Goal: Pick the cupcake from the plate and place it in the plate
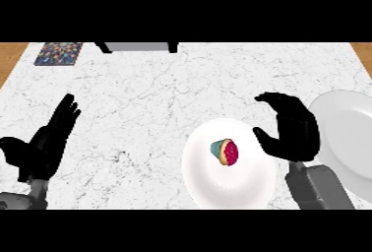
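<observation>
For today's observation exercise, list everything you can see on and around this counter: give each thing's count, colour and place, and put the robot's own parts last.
Counter: one, white marble with grey veins, fills most of the view.
Plates: two, white; one at lower centre, one cut off by the right edge.
Cupcake: one, teal wrapper with pink-red top, lying on its side on the centre plate.
Patterned flat item: one, multicoloured, far left corner of the counter.
Grey and black object: one, at the far edge, only partly shown.
Left hand: one, black, open, fingers up, resting at the left.
Right hand: one, black, fingers curved but holding nothing, between the two plates, beside the cupcake.
</observation>
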### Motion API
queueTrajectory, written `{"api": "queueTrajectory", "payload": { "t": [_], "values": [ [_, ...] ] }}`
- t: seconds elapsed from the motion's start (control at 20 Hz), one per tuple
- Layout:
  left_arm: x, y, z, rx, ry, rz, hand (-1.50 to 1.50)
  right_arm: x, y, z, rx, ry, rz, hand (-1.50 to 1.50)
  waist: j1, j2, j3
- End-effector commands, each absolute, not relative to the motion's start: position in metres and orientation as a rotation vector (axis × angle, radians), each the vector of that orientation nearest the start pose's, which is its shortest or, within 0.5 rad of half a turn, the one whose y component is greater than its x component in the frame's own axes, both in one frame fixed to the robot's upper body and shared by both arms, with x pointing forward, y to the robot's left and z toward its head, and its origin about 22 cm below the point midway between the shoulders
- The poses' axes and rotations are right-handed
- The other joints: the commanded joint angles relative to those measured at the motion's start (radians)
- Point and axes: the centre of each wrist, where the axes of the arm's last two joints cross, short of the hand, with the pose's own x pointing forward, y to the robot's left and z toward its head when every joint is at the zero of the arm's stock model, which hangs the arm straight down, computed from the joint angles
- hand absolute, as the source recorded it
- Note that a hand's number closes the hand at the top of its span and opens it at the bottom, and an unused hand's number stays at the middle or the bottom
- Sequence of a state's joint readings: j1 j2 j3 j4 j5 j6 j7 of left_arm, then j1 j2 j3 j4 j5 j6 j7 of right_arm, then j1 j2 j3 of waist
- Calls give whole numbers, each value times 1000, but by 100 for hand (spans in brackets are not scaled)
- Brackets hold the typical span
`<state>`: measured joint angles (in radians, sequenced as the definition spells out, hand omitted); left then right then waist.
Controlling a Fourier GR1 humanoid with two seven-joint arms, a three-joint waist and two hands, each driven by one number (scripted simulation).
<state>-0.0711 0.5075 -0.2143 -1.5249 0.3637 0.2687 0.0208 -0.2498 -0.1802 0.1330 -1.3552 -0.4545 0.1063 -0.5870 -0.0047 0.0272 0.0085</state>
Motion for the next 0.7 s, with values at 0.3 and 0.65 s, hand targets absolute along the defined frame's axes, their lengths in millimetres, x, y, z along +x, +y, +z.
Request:
{"api": "queueTrajectory", "payload": {
  "t": [0.3, 0.65],
  "values": [
    [280, 285, 30, 161, -1417, -80, 0, 283, -258, -77, 591, -2246, 139, -150, 24, -12, -5],
    [289, 276, 15, 156, -1426, -100, 0, 298, -275, -86, 483, -2214, 317, -150, 19, -17, -6]
  ]
}}
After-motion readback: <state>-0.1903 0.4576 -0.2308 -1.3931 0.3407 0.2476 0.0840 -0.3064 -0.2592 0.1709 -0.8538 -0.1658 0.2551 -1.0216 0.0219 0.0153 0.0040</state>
